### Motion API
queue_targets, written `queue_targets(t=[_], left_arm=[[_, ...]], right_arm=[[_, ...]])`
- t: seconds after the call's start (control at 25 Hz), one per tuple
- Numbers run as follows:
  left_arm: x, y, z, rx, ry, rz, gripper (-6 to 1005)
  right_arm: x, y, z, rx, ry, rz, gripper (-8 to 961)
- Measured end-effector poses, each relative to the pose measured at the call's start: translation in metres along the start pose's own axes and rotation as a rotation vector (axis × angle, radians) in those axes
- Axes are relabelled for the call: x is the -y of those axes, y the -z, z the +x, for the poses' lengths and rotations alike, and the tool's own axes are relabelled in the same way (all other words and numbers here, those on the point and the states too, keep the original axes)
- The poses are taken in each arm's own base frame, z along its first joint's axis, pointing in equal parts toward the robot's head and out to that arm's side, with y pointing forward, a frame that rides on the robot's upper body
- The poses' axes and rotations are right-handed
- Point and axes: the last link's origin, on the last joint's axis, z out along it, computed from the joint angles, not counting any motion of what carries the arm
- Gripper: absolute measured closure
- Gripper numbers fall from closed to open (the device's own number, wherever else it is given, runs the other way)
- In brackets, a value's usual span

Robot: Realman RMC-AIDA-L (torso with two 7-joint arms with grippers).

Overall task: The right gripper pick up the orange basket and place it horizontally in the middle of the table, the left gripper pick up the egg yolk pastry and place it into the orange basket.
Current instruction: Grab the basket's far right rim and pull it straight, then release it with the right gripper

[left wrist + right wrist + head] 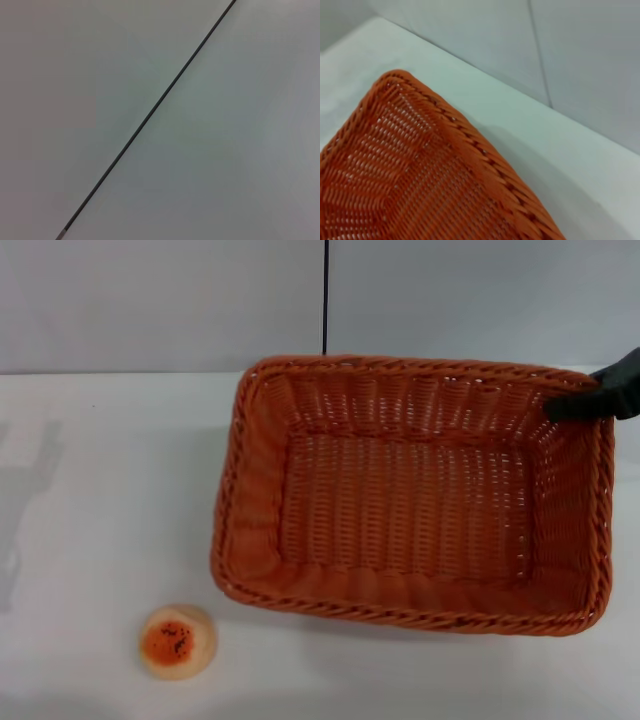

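Note:
The orange basket (252, 490) lies lengthwise across the middle-right of the white table (100, 490), open side up and with nothing in it. My right gripper (577, 406) shows only as a dark fingertip over the basket's far right corner, clamped on the braided rim. The right wrist view shows the far left corner of the basket (420, 170) close up, above the table (545, 145). The egg yolk pastry (177, 641), a small round cream bun with an orange seeded top, sits near the table's front edge, left of the basket and apart from it. My left gripper is out of view.
A grey wall with a dark vertical seam (325, 295) stands behind the table, and the left wrist view shows only this wall and the seam (150, 112). A faint shadow (25, 500) falls on the table's left side.

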Motion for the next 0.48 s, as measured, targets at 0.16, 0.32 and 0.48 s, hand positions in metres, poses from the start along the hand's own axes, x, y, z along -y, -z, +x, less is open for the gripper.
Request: queue_targets(t=[0.16,0.32,0.48], left_arm=[[0.000,0.000,0.001,-0.003,-0.001,0.003,188],[0.001,0.000,0.001,-0.006,-0.001,0.004,189],[0.000,-0.001,0.001,-0.006,0.000,0.002,189]], right_arm=[[-0.006,0.007,-0.003,0.051,0.033,-0.063,791],[-0.007,0.011,-0.003,0.051,0.040,-0.080,792],[-0.006,0.012,0.002,0.015,0.038,-0.080,791]])
